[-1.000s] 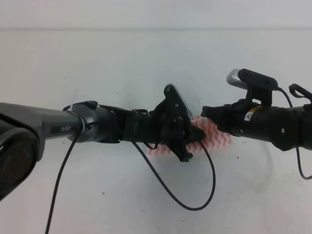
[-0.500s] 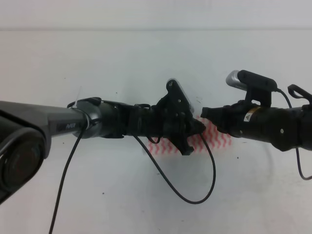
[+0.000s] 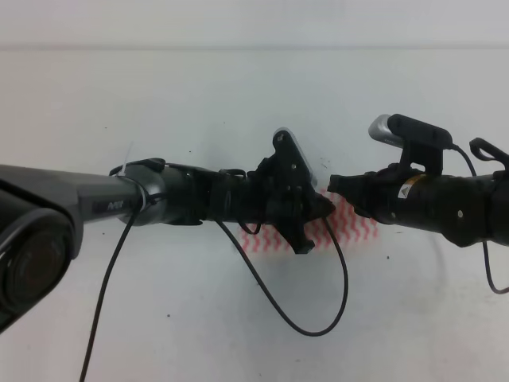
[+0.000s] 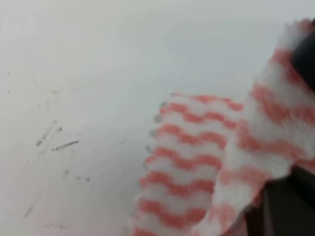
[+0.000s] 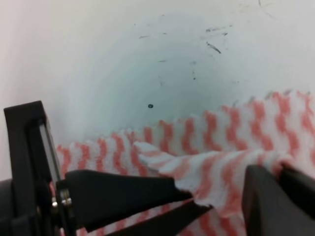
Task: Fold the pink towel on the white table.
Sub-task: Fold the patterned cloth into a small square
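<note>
Pink towel (image 3: 350, 229) cloth is pinched by both grippers, above the middle of the white table (image 3: 238, 95). In the left wrist view a raised edge of the striped cloth is held by the left gripper (image 3: 322, 208) at the right border, while the rest lies flat below it. In the right wrist view a lifted fold is clamped by the right gripper (image 3: 334, 185) between its dark fingers (image 5: 123, 194), and the left arm's tool is seen just beside it. It is judged that a fold is being carried over the lower layer. For a good result, both held points should be moved at the same height and speed, so that the edge stays straight, and the cloth should be released only when the edges are matched. In the high view the two arms are stretched nearly level from opposite sides, and their tips almost meet over the towel. A black cable (image 3: 270, 302) hangs in a loop under the left arm.
</note>
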`<state>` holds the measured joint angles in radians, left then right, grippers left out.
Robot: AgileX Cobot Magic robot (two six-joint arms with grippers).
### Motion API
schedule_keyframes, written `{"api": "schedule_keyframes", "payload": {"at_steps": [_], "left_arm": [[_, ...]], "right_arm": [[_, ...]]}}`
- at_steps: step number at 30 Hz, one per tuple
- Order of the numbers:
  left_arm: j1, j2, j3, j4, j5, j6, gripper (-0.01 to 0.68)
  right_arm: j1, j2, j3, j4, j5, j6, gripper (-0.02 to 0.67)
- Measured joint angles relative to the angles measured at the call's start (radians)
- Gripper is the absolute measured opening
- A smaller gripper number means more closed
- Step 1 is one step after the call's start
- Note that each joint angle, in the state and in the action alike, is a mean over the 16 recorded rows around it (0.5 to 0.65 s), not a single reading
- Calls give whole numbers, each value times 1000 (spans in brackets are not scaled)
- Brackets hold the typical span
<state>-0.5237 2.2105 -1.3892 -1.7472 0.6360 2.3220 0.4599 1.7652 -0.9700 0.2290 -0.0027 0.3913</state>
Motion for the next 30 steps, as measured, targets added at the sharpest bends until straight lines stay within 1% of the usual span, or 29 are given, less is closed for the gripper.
{"api": "schedule_keyframes", "payload": {"at_steps": [3,8,15,19,24,28,30], "left_arm": [[0,2,0,1,-3,10,-4],[0,2,0,3,-12,16,-4],[0,2,0,3,-34,21,-4],[0,2,0,3,-46,26,-4],[1,-2,0,3,-56,29,-4],[2,-18,-1,4,-74,8,-4],[5,-37,0,6,-97,-26,-4]], "right_arm": [[0,0,0,1,-1,0,9],[0,0,0,5,-2,0,69],[0,1,0,10,-9,0,193],[0,1,0,11,-19,0,243],[0,1,0,7,-31,0,276],[0,1,-1,-9,-34,0,276],[-1,0,-3,-20,-28,0,272]]}}
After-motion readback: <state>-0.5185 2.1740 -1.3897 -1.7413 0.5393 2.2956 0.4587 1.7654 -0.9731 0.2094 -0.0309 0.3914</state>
